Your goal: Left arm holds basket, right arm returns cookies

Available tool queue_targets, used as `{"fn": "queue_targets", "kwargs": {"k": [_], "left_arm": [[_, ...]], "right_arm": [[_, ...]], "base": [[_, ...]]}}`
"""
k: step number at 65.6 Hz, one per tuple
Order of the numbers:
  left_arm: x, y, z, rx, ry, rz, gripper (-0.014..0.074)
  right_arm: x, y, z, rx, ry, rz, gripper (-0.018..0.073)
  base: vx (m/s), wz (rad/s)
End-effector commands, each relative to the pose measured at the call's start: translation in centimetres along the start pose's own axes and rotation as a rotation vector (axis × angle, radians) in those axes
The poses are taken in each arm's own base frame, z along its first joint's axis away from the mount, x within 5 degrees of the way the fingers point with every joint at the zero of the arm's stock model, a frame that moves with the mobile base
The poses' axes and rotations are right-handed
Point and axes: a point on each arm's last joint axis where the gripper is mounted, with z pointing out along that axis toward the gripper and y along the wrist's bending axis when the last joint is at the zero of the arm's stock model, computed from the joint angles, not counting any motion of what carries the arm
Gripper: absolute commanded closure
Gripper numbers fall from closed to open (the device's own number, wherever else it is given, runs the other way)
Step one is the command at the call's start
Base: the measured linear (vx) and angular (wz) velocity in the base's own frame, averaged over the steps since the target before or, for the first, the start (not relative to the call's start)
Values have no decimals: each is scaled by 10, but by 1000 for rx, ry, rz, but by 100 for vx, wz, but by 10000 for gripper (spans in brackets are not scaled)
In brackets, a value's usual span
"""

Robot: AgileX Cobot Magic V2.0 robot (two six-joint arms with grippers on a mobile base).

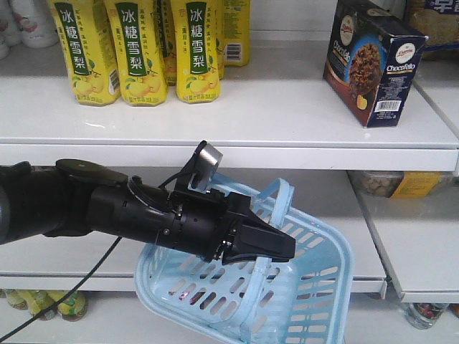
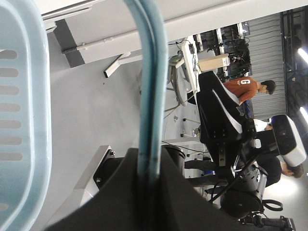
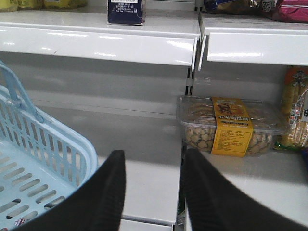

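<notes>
Below the upper shelf (image 1: 287, 136), my left pincer (image 1: 269, 247) is clenched on one loop handle (image 2: 150, 96) of the basket (image 1: 315, 287), holding it out in front of the shelves, so that my other arm could work alone. My right pincer (image 3: 151, 192) hangs released, gripping nothing, beside the basket's rim. One cookies carton (image 1: 373, 61) stands upright on that upper shelf, apparently returned. I count three yellow drink cartons in front, more behind; one basket, two handles.
</notes>
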Motion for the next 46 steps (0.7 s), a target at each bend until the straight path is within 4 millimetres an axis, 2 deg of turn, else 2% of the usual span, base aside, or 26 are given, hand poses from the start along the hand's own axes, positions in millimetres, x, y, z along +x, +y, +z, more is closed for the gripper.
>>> {"fn": "queue_targets", "kwargs": {"k": [1, 2, 6, 46], "left_arm": [[-18, -33, -12, 109, -155, 35, 599], [-18, -33, -12, 109, -155, 35, 599], [-18, -33, -12, 109, -155, 35, 599], [-18, -33, -12, 110, -154, 36, 599]], "right_arm": [[-14, 1, -2, -10, -83, -27, 459], [-14, 1, -2, -10, -83, -27, 501], [-14, 1, -2, -10, -83, -27, 576], [-14, 1, -2, -10, -82, -27, 565]], "base": [[0, 0], [0, 0], [0, 0], [0, 0]]}}
